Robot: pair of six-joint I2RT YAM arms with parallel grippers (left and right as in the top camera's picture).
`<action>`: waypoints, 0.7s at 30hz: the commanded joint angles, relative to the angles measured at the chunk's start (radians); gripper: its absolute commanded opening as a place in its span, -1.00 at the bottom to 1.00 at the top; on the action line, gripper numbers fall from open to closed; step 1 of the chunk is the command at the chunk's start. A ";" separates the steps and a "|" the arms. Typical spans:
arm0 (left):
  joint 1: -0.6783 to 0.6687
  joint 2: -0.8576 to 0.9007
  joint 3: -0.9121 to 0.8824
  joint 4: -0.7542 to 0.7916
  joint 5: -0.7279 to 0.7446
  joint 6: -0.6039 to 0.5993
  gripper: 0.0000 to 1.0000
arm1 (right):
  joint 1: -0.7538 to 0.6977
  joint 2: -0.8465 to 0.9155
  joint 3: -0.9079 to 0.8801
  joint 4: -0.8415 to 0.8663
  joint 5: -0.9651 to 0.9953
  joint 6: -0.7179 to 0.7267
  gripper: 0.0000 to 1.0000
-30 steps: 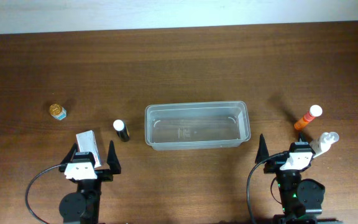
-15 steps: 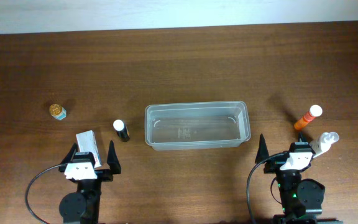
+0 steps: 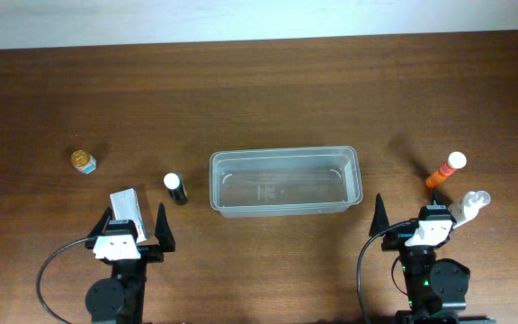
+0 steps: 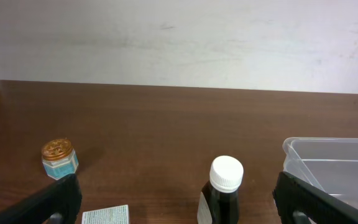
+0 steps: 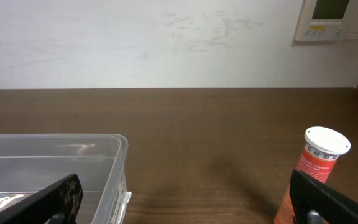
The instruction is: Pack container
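Observation:
The clear rectangular container (image 3: 284, 182) stands empty at the table's middle; its corner shows in the left wrist view (image 4: 334, 163) and the right wrist view (image 5: 55, 163). A dark bottle with a white cap (image 3: 175, 187) (image 4: 224, 191) stands left of it. A small gold-lidded jar (image 3: 83, 161) (image 4: 59, 157) is far left. A white box (image 3: 125, 208) (image 4: 105, 215) lies by the left gripper. An orange tube with a white cap (image 3: 445, 170) (image 5: 319, 160) and a clear small bottle (image 3: 470, 205) are at the right. My left gripper (image 3: 133, 224) (image 4: 178, 202) and right gripper (image 3: 410, 216) (image 5: 188, 202) are open and empty near the front edge.
A pale wall runs along the table's far edge (image 3: 259, 40). A wall panel (image 5: 335, 18) shows at the upper right of the right wrist view. Bare wood lies between the container and the far edge.

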 commanded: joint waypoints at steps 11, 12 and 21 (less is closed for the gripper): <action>-0.003 -0.009 0.010 0.007 0.011 -0.037 0.99 | 0.006 -0.003 0.036 -0.042 -0.008 0.017 0.97; -0.002 -0.009 0.021 0.006 0.012 -0.050 0.99 | 0.006 -0.003 0.051 -0.063 -0.009 0.020 0.97; -0.002 0.104 0.275 -0.185 0.023 -0.105 0.99 | 0.006 0.150 0.326 -0.263 0.062 0.038 0.97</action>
